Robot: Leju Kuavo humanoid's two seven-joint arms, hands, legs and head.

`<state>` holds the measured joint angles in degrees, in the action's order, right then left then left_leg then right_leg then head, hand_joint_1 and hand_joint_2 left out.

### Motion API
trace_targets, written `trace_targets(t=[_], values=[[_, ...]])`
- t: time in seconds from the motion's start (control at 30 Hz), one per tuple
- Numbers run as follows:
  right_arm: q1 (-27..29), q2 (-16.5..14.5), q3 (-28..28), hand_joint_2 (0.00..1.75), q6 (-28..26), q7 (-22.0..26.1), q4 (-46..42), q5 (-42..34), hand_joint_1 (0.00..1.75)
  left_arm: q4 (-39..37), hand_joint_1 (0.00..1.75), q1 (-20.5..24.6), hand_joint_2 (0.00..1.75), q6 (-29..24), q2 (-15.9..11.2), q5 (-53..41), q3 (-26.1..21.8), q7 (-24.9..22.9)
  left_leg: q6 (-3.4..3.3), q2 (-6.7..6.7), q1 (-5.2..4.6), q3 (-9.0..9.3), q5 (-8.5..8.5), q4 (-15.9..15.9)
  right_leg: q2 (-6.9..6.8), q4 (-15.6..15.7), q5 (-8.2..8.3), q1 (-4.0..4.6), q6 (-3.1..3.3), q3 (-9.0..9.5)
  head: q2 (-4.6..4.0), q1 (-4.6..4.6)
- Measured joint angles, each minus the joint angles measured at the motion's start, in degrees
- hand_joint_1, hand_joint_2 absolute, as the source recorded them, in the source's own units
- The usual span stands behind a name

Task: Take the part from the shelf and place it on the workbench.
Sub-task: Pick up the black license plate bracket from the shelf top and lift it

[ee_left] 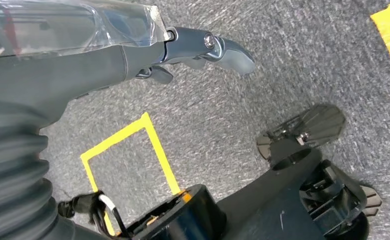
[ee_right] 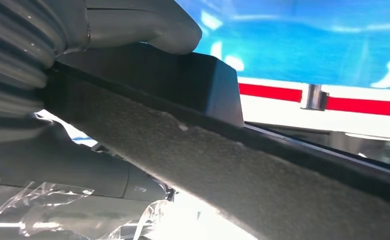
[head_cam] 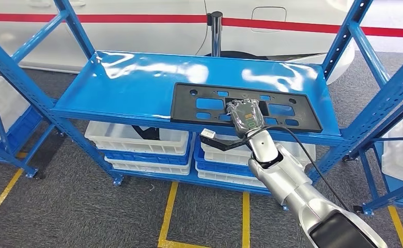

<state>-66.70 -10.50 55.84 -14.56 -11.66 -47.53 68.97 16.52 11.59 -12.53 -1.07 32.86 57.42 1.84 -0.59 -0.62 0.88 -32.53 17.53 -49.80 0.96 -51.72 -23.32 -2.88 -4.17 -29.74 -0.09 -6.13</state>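
- the part (head_cam: 246,106), a flat black plate with cut-outs, is held up above the top board of the blue shelf (head_cam: 137,88), toward its front right. it is near the front edge, which lets an arm reach it from the aisle without stretching across the board.
- the right hand (head_cam: 245,118) is on the middle of the part's near edge. in the right wrist view the thick thumb (ee_right: 148,27) lies on one face of the part (ee_right: 263,165) and darker fingers (ee_right: 108,175) lie against the other, so the hand grips the plate by its edge. gripping at the middle likely keeps the long plate balanced while it is lifted.
- clear plastic film wraps the back of the right hand and looks like a protective cover.
- the left hand (ee_left: 203,47) hangs down beside the body over grey carpet (ee_left: 293,60) with yellow tape lines (ee_left: 158,150). its fingers are open with nothing in them, and it looks idle because one hand is enough for this pick.
- white and blue bins (head_cam: 137,142) stand on the lower level of the shelf, under the part and clear of the lift.
- a white car body with a red barrier belt in front of it stands behind the shelf.
- judgement: the grasp is made and the part is already off the shelf. the carry to the surface is still to do.
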Motion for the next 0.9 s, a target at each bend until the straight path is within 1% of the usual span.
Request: trace_targets(t=[0.03,0.07,0.1,0.13,0.17,0.2,0.23,0.27,0.3,0.37,0.4,0.43,0.47,0.5,0.53,0.57,0.6,0.63,0.67,0.7,0.73,0.77,0.8,0.83,0.87,0.9], values=[[-0.1,-0.1,0.0,1.75,0.1,0.0,0.0,-0.1,1.75,0.0,0.0,0.0,1.75,0.0,0.0,0.0,0.0,0.0,0.27,0.07,0.13,-0.34,0.35,-0.3,0.0,0.1,0.18,0.03,0.59,-0.24,0.0,-0.01],[-0.1,-0.2,0.0,1.75,0.1,-0.1,0.1,-0.3,1.75,0.0,0.0,-0.1,1.75,0.0,0.0,0.0,0.0,0.0,0.48,0.16,0.29,-1.06,1.59,-1.7,-0.03,0.2,0.54,0.11,1.17,-0.62,0.0,-0.01],[-0.2,-0.3,0.0,1.75,0.2,-0.1,0.1,-0.4,1.75,0.0,0.0,-0.1,1.75,0.0,0.0,0.0,0.0,0.1,0.62,0.26,0.39,-2.23,3.67,-4.4,-0.07,0.2,0.91,0.18,1.74,-1.02,0.0,-0.02],[-0.2,-0.4,0.0,1.75,0.3,-0.1,0.2,-0.5,1.75,0.0,0.0,0.0,1.75,0.0,0.0,0.0,0.0,0.1,0.7,0.33,0.39,-3.89,6.46,-8.7,-0.15,0.2,1.23,0.36,2.18,-1.43,0.0,-0.02],[-0.3,-0.5,0.0,1.75,0.4,-0.2,0.3,-0.6,1.75,0.0,0.0,0.0,1.75,0.0,0.0,0.0,0.0,0.1,0.76,0.33,0.36,-5.72,9.2,-13.7,-0.27,0.2,1.54,0.6,2.51,-1.88,0.0,-0.02],[-0.2,-0.5,0.0,1.75,0.5,-0.3,0.4,-0.7,1.75,0.0,0.0,0.0,1.75,0.0,0.0,0.0,0.0,0.1,0.74,0.33,0.31,-7.14,11.13,-18.0,-0.38,0.2,1.84,0.88,2.7,-2.29,0.0,-0.02],[-0.2,-0.6,0.0,1.75,0.6,-0.3,0.5,-0.8,1.75,0.0,0.0,0.1,1.75,0.0,0.0,-0.1,0.0,0.1,0.59,0.33,0.21,-7.7,12.07,-20.5,-0.49,0.2,2.14,1.17,2.8,-2.68,0.0,-0.01],[-0.2,-0.6,0.0,1.75,0.6,-0.4,0.7,-1.0,1.75,0.0,0.0,0.1,1.75,0.0,0.0,-0.1,0.0,0.0,0.26,0.32,0.02,-7.0,11.84,-20.5,-0.55,0.2,2.42,1.39,2.83,-2.99,0.0,0.0],[-0.2,-0.6,0.0,1.75,0.6,-0.5,0.8,-1.0,1.75,0.0,0.0,0.1,1.75,0.1,0.1,-0.3,0.0,0.0,-0.25,0.31,-0.29,-5.01,10.63,-17.8,-0.54,0.2,2.68,1.54,2.82,-3.24,0.0,0.01],[-0.3,-0.7,0.0,1.75,0.5,-0.6,0.9,-1.1,1.75,0.0,0.0,0.1,1.75,0.1,0.1,-0.6,0.0,-0.2,-1.49,0.23,-1.14,0.91,7.62,-8.5,-0.58,0.4,3.18,1.63,2.67,-3.57,0.0,0.0],[-0.3,-0.7,0.0,1.75,0.5,-0.7,0.9,-1.1,1.75,0.0,0.0,0.2,1.75,0.1,0.1,-0.8,0.0,-0.3,-1.93,0.19,-1.57,3.36,6.6,-4.2,-0.6,0.5,3.53,1.6,2.47,-3.71,0.0,-0.01],[-0.4,-0.7,0.0,1.75,0.4,-0.8,0.9,-1.1,1.75,0.0,0.0,0.3,1.75,0.1,0.1,-0.9,0.0,-0.4,-2.17,0.15,-1.91,4.8,6.03,-1.5,-0.63,0.7,3.9,1.54,2.23,-3.81,0.0,-0.01],[-0.4,-0.8,0.0,1.75,0.4,-0.9,1.0,-1.1,1.75,0.0,0.0,0.3,1.75,0.1,0.0,-1.0,0.0,-0.5,-2.24,0.13,-2.17,5.35,5.85,-0.3,-0.65,0.9,4.28,1.48,1.95,-3.91,0.0,-0.01],[-0.4,-0.8,0.0,1.75,0.3,-0.9,1.0,-1.2,1.75,0.0,0.0,0.3,1.75,0.1,0.0,-1.0,0.0,-0.6,-2.33,0.14,-2.25,5.27,5.51,0.1,-0.62,1.1,4.69,1.46,1.65,-3.98,0.0,-0.01],[-0.4,-0.8,0.0,1.75,0.3,-0.9,1.1,-1.2,1.75,0.0,0.0,0.3,1.75,0.2,0.1,-1.1,0.0,-0.6,-2.53,0.22,-2.12,5.08,5.1,0.3,-0.59,1.1,4.66,1.39,1.38,-4.16,0.0,-0.02],[-0.4,-0.7,0.0,1.75,0.3,-0.9,1.1,-1.2,1.75,0.0,0.0,0.3,1.75,0.2,0.1,-1.1,0.0,-0.7,-2.82,0.28,-1.97,4.85,4.67,0.5,-0.57,0.4,3.82,1.49,1.14,-4.61,0.0,-0.01],[-0.4,-0.7,0.1,1.75,0.3,-1.0,1.2,-1.2,1.75,0.0,0.0,0.3,1.75,0.2,0.1,-1.2,0.0,-0.7,-3.19,0.36,-1.8,4.54,4.17,0.7,-0.56,-1.4,2.1,1.59,0.92,-5.46,0.0,-0.01],[-0.4,-0.7,0.1,1.75,0.3,-1.0,1.2,-1.2,1.75,0.0,0.0,0.4,1.75,0.2,0.1,-1.2,0.0,-0.7,-3.47,0.44,-1.67,4.17,3.73,0.8,-0.59,-4.9,-0.49,1.61,0.8,-6.84,0.0,-0.01],[-0.3,-0.7,0.1,1.75,0.3,-1.0,1.3,-1.2,1.75,0.0,0.0,0.4,1.75,0.2,0.1,-1.3,0.0,-0.7,-3.67,0.43,-1.72,3.72,3.37,0.8,-0.62,-9.4,-3.27,1.74,0.73,-8.48,0.0,0.0],[-0.3,-0.6,0.1,1.75,0.3,-1.0,1.4,-1.2,1.75,0.0,0.0,0.4,1.75,0.2,0.1,-1.3,0.0,-0.7,-3.79,0.46,-1.77,3.27,3.04,0.7,-0.63,-13.9,-5.44,1.73,0.73,-9.97,0.0,-0.01],[-0.1,-0.6,0.1,1.75,0.3,-1.0,1.5,-1.2,1.75,0.0,0.0,0.4,1.75,0.3,0.1,-1.3,0.0,-0.7,-3.82,0.46,-1.83,2.84,2.74,0.7,-0.63,-17.0,-6.59,1.76,0.81,-10.79,0.0,-0.01],[0.0,-0.6,0.1,1.75,0.3,-1.0,1.6,-1.2,1.75,0.0,0.0,0.4,1.75,0.3,0.1,-1.3,0.0,-0.7,-3.83,0.45,-1.9,2.46,2.47,0.6,-0.63,-17.7,-6.47,1.83,0.97,-10.41,0.0,-0.01],[0.0,-0.6,0.2,1.75,0.3,-1.0,1.7,-1.2,1.75,0.0,0.0,0.3,1.75,0.3,0.1,-1.3,0.0,-0.7,-3.82,0.43,-1.97,2.15,2.25,0.6,-0.63,-15.8,-5.32,1.92,1.24,-8.79,0.0,0.0],[0.0,-0.6,0.2,1.75,0.3,-1.0,1.7,-1.2,1.75,0.0,0.0,0.4,1.75,0.3,0.1,-1.3,0.0,-0.7,-3.77,0.4,-2.04,1.94,2.09,0.5,-0.62,-11.8,-3.59,2.06,1.61,-6.05,0.0,0.0],[0.0,-0.7,0.2,1.75,0.3,-1.0,1.7,-1.2,1.75,0.0,0.0,0.4,1.75,0.2,0.1,-1.4,0.0,-0.7,-3.69,0.38,-2.14,1.75,1.95,0.4,-0.63,-6.9,-2.16,2.27,2.07,-2.96,0.0,0.0],[-0.1,-0.8,0.2,1.75,0.4,-1.0,1.7,-1.2,1.75,0.0,0.0,0.4,1.75,0.2,0.1,-1.4,0.0,-0.7,-3.51,0.39,-2.24,1.56,1.76,0.3,-0.65,-2.7,-1.11,2.46,2.42,-0.44,0.0,-0.01]])
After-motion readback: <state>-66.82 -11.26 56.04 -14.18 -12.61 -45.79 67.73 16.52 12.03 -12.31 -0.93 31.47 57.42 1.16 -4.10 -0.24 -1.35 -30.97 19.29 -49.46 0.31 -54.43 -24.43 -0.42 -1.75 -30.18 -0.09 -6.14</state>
